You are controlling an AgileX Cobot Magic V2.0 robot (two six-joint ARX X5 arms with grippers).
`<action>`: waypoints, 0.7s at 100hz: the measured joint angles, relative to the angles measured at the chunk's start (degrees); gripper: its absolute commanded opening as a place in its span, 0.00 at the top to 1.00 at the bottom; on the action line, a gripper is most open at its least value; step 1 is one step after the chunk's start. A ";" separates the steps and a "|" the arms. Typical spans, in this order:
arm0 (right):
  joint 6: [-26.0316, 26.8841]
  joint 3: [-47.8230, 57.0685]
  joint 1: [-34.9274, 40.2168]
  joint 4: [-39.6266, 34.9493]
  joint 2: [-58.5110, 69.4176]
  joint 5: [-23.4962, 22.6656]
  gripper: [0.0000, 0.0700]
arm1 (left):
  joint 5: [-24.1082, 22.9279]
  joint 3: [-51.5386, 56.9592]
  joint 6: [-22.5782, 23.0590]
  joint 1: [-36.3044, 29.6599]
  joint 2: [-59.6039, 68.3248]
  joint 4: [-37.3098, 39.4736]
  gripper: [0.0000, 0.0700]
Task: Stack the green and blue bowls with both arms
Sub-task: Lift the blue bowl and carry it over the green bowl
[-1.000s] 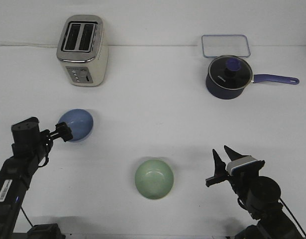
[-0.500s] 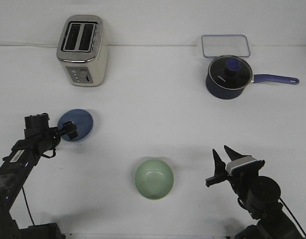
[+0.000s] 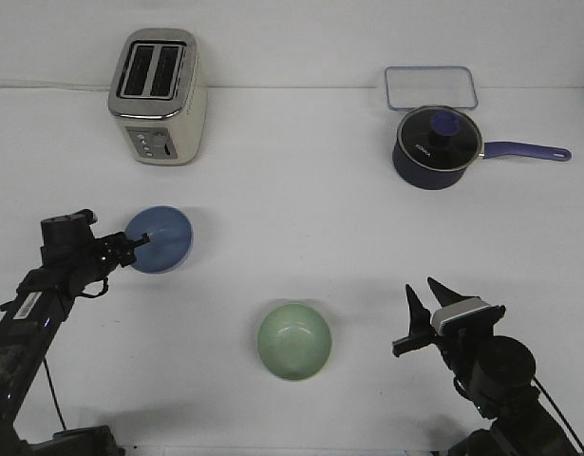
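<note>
My left gripper (image 3: 138, 241) is black, on a black arm with a white label strip low on the link; my right gripper (image 3: 426, 310) is black too, with a silver-grey crossbar behind the fingers; the blue bowl (image 3: 163, 237) is a plain matte periwinkle, darker inside its hollow; the green bowl (image 3: 293, 340) is a pale sage, unpatterned, slightly lighter at the rim; the table (image 3: 301, 218) is plain white; the toaster (image 3: 157, 95) is cream with a brushed silver top and dark slots; the saucepan (image 3: 436, 147) is dark navy with a violet-blue knob and handle; the container (image 3: 431, 87) behind it is clear with a blue-grey rim.
</note>
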 measured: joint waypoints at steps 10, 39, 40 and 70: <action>0.00 0.00 0.00 -0.02 0.00 0.00 0.63 | 4.31 1.55 0.68 -2.27 -5.05 -1.95 0.98; -0.02 0.00 0.00 0.00 0.00 0.00 0.63 | 10.45 3.13 1.49 -15.37 -15.98 -8.13 0.98; -0.02 0.00 0.00 -0.02 0.00 0.00 0.63 | 10.47 3.13 1.49 -16.00 -16.09 -8.39 0.98; 0.00 0.00 0.02 -0.04 0.00 -0.42 0.63 | 9.55 3.13 3.63 -34.60 -12.72 -9.64 0.98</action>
